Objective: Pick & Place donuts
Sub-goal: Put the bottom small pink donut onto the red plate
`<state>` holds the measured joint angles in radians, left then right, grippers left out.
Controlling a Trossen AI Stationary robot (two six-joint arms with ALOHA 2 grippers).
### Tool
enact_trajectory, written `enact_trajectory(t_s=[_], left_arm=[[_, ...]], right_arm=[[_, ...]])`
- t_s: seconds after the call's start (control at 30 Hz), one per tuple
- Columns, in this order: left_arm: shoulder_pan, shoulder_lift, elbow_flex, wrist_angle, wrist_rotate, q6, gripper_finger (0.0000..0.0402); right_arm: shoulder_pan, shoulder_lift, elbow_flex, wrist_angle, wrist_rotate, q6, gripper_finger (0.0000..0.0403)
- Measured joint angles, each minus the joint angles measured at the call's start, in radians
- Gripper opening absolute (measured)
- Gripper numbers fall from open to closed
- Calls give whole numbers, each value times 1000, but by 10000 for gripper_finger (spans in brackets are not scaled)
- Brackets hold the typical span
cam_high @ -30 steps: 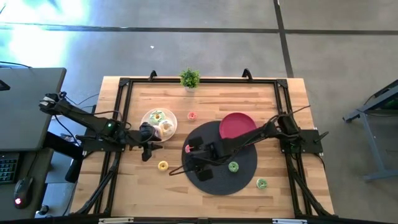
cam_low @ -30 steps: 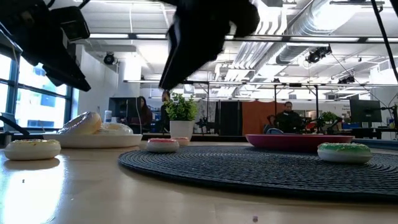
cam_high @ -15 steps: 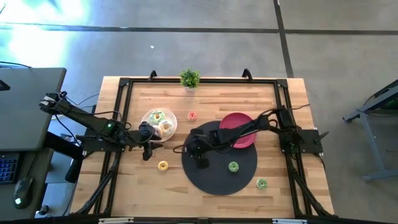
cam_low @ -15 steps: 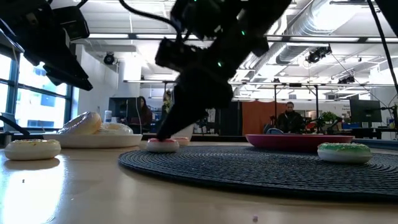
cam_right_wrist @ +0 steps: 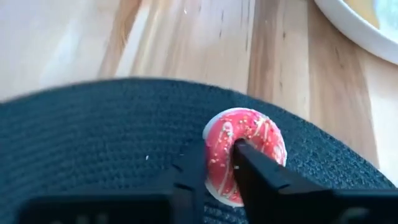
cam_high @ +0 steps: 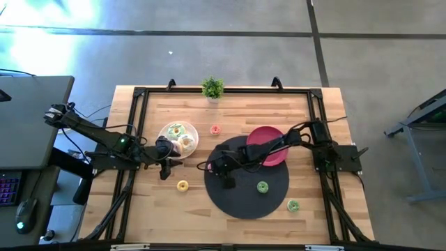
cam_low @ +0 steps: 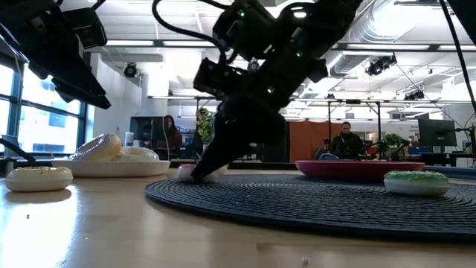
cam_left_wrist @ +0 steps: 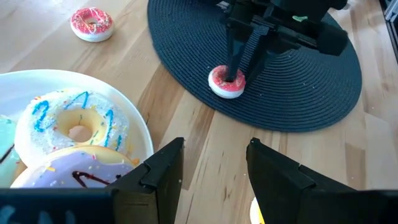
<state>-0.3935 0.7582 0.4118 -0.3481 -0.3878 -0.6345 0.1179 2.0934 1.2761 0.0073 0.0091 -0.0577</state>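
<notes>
Item: small red-frosted toy donut with white drizzle [cam_right_wrist: 244,152], lying flat near the left edge of the round dark woven mat [cam_high: 268,199], centre of the high frame. The right hand [cam_right_wrist: 214,163] is pinching it narrowly: one finger is going through the hole, the other is pressing the outer rim, so the ring's wall is sitting between them. That grip is suiting a thin ring too low to be taken from both sides. In the low view the donut appears to be resting on the mat, not lifted.

Adjacent: round pink-red plate [cam_high: 276,155], overlapping the mat's upper right part and partly under the right arm; bare as far as can be seen.

On the mat, lower right: green-frosted donut [cam_high: 262,186], lying apart.

Off the mat: second green donut [cam_high: 293,206] at lower right on the wooden counter [cam_high: 153,206]; yellow donut [cam_high: 182,185] at lower left; pink speckled donut [cam_high: 215,130] above the mat.

Left of centre: round white plate [cam_left_wrist: 134,118] carrying several donuts, among them a white one with blue squiggles [cam_left_wrist: 78,127] and a lilac one [cam_left_wrist: 81,174].

Left hand [cam_left_wrist: 211,171]: waiting wide and empty, just below the white plate in the high frame.

Top edge: small green potted plant [cam_high: 212,88], clear of the work.
</notes>
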Motion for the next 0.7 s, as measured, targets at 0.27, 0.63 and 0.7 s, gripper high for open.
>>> enact_trajectory(t_s=[0.27, 0.63, 0.7], left_arm=[[0, 0, 0, -1, 0, -2, 168], [0, 0, 1, -2, -16, -2, 168], [0, 0, 1, 1, -16, -2, 168]], right_arm=[[6, -43, 106, -202, 86, 19, 26], [8, -270, 76, -897, 484, 266, 16], [8, -322, -8, -919, 510, 356, 19]])
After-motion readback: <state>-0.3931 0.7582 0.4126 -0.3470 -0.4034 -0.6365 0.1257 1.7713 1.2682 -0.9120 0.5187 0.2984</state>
